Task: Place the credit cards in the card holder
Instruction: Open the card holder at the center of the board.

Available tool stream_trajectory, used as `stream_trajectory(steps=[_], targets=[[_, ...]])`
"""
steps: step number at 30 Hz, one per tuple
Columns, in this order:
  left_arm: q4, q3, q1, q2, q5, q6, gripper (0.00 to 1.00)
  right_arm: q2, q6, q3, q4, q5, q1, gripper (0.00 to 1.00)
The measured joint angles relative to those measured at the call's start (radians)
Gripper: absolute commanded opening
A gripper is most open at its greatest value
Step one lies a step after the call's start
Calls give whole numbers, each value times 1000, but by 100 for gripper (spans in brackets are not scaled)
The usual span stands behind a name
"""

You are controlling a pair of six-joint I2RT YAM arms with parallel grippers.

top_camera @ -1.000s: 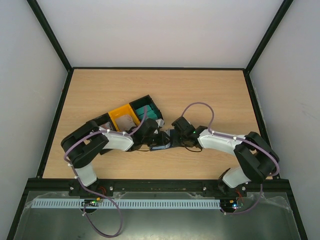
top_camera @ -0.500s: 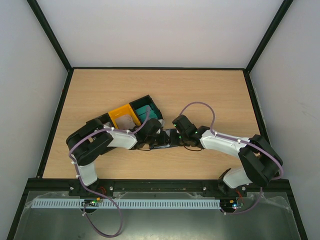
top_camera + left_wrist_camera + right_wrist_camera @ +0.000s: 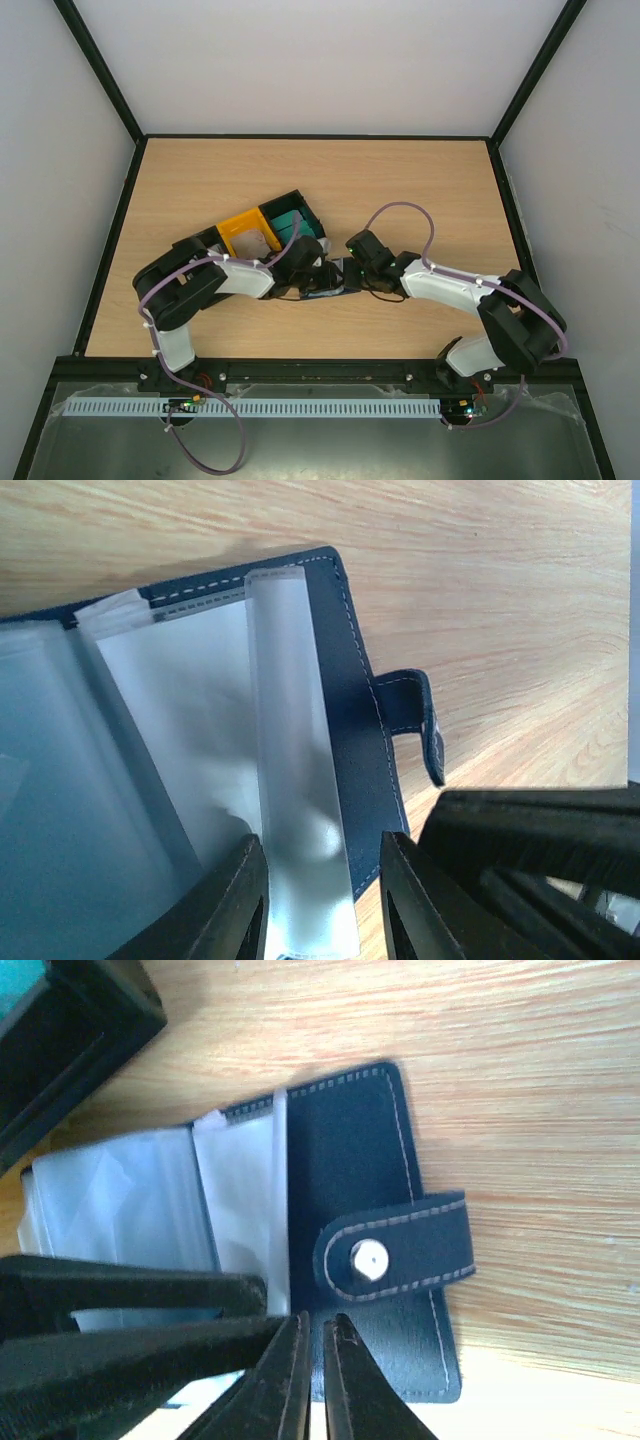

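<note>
The card holder point(image 3: 355, 710) lies open on the wood, a navy wallet with frosted pocket sleeves point(image 3: 200, 740) and a snap tab point(image 3: 400, 1250). My left gripper point(image 3: 322, 900) hovers over its sleeves with jaws apart, straddling a whitish sleeve strip point(image 3: 295, 760) without pinching it. My right gripper point(image 3: 312, 1380) is shut, its tips over the navy cover point(image 3: 350, 1160) just below the tab. In the top view both grippers meet over the card holder point(image 3: 335, 285). Teal credit cards point(image 3: 290, 222) sit in the tray's end compartment.
A black-and-yellow three-compartment tray point(image 3: 245, 232) lies just behind the left wrist; its black corner point(image 3: 70, 1030) shows in the right wrist view. The left gripper's finger point(image 3: 130, 1295) lies right beside the right fingertips. Black frame rails border the table.
The left arm has shifted slightly right and the right wrist a little right. Over the last half second almost nothing moved.
</note>
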Motion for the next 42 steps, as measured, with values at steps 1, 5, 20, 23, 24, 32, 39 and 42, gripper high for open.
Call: stream_trajectory(steps=[1, 5, 20, 23, 24, 32, 39, 42], targets=[[4, -2, 0, 0, 2, -1, 31, -2, 7, 0, 0, 9, 0, 7], [18, -16, -9, 0, 19, -6, 23, -13, 32, 2, 3, 31, -6, 7], [53, -65, -22, -24, 52, -22, 27, 106, 41, 7, 72, -67, -23, 7], [18, -72, -23, -62, 61, -18, 31, 120, 37, 7, 67, -55, -23, 12], [8, -74, -24, -74, 65, -16, 32, 120, 32, 7, 68, -51, -23, 14], [-127, -83, -28, -230, 17, 4, 42, 121, 3, 9, 75, -50, -28, 19], [-243, -47, -13, -261, -100, 37, 46, 125, -18, 15, 71, -51, -29, 20], [-284, -39, -7, -250, -141, 56, 46, 127, -25, 18, 68, -51, -29, 21]])
